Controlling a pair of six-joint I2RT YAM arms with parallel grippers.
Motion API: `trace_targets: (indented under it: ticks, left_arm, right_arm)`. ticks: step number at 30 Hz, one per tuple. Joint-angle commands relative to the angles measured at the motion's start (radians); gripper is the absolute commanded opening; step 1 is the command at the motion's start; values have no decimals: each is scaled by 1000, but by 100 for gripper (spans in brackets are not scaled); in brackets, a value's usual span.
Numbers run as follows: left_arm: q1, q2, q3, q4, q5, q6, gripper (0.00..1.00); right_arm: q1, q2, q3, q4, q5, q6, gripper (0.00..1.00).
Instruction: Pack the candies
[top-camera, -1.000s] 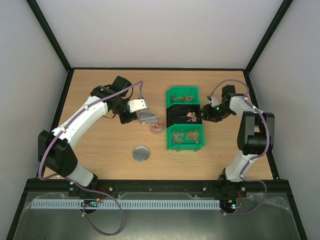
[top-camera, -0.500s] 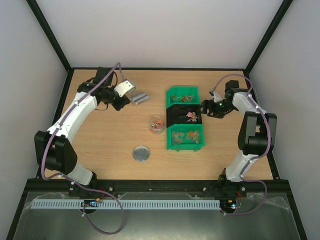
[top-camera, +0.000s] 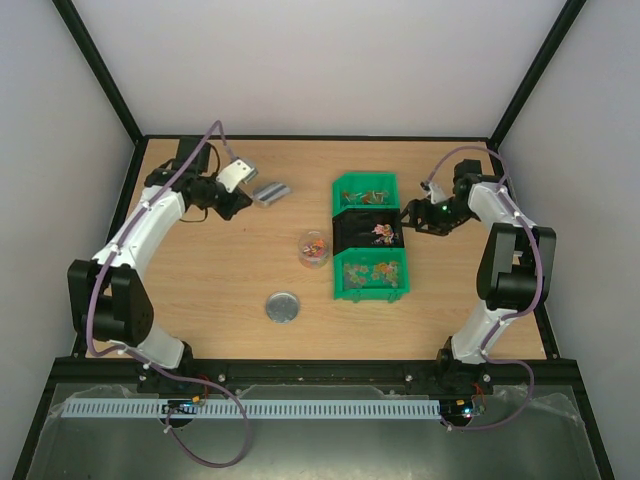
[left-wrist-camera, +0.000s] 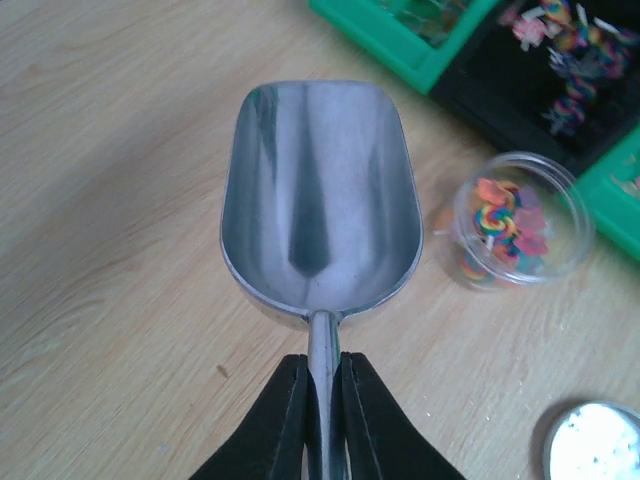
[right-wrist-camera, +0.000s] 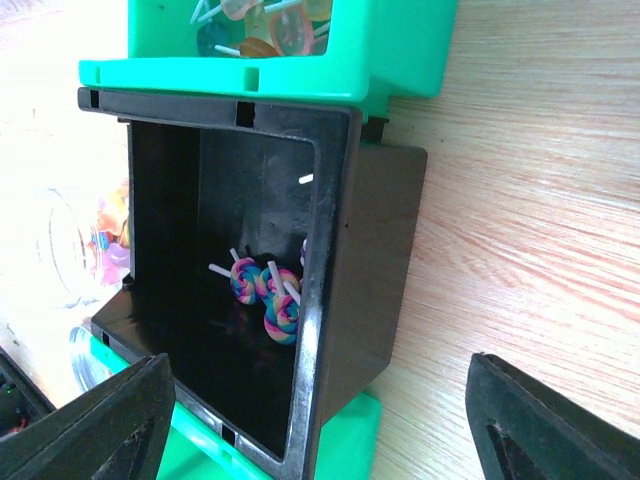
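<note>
Toward the upper left of the overhead view, the left gripper (top-camera: 249, 190) pinches the thin handle of a metal scoop (top-camera: 271, 191), its two black fingers (left-wrist-camera: 285, 415) pressed against the stem from either side. The left wrist view shows the scoop's bowl (left-wrist-camera: 320, 195) with nothing in it, held above bare wooden table (left-wrist-camera: 120, 200).

Just right of the scoop in that view stands a small clear jar (left-wrist-camera: 565, 215), open at the top, with a few candies (left-wrist-camera: 505, 222) in mixed colours inside. A round silver lid (top-camera: 283, 307) lies apart from it, lower on the table near the middle of the overhead frame.

Right of the jar, three bins sit in a column: a green bin (top-camera: 349, 187) at the top, a black bin (top-camera: 351, 231) in the middle and another green bin (top-camera: 341, 275) below. All three hold candies; those in the black bin (right-wrist-camera: 262, 285) are swirled ones on white sticks.

At the right side of the black bin, the right gripper (top-camera: 409, 218) has its fingers (right-wrist-camera: 105, 420) spread wide, and they hold nothing.
</note>
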Motion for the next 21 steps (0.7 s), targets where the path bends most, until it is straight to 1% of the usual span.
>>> trace_targets:
  ticks: [1, 3, 6, 9, 11, 16, 21]
  left_arm:
    - [-67, -11, 40, -88, 62, 123, 2]
    - [-123, -14, 66, -160, 37, 203, 2]
    - [-205, -6, 125, -268, 10, 275, 2]
    - [-289, 18, 193, -385, -17, 320, 2]
    - [-364, 28, 225, -438, -43, 341, 2]
    - [-529, 90, 285, -502, -145, 310, 2]
    - [-609, 161, 332, -514, -185, 229, 2]
  right_arm:
    - [-4, -13, -6, -80, -21, -17, 80]
    - [-4, -21, -18, -84, -22, -23, 78]
    - [-4, -28, -33, -97, -24, -28, 75]
    - [-4, -33, -47, -115, -34, -37, 73]
    - [-4, -43, -56, -132, -38, -48, 72]
    - [-4, -69, -86, -196, -48, -119, 70]
    - [-4, -68, -94, -296, -73, -211, 68]
